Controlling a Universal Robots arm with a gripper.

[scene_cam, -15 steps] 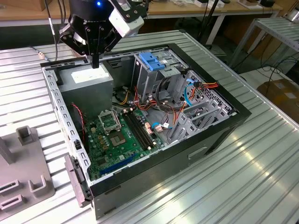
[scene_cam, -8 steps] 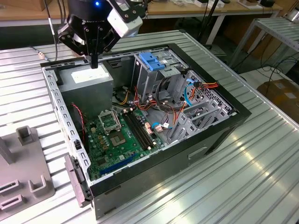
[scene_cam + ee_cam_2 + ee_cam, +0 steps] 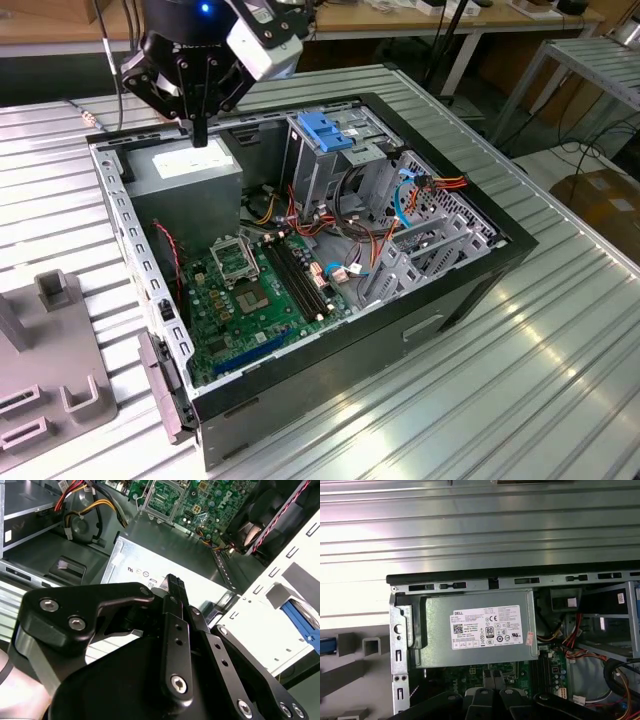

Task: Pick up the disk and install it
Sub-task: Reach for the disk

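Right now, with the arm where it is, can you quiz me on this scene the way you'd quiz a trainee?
1. True or false: the computer case has its side panel on, hiding its insides.
2. Which thing is the gripper nearest to? A) the blue handle B) the grey box with a white label C) the grey plastic stand on the table
3. Fill in: the circuit board on the case floor is ___ in colour.
Key: 1 false, the case lies open. 2 B, the shut gripper hangs just above that box. 3 green.
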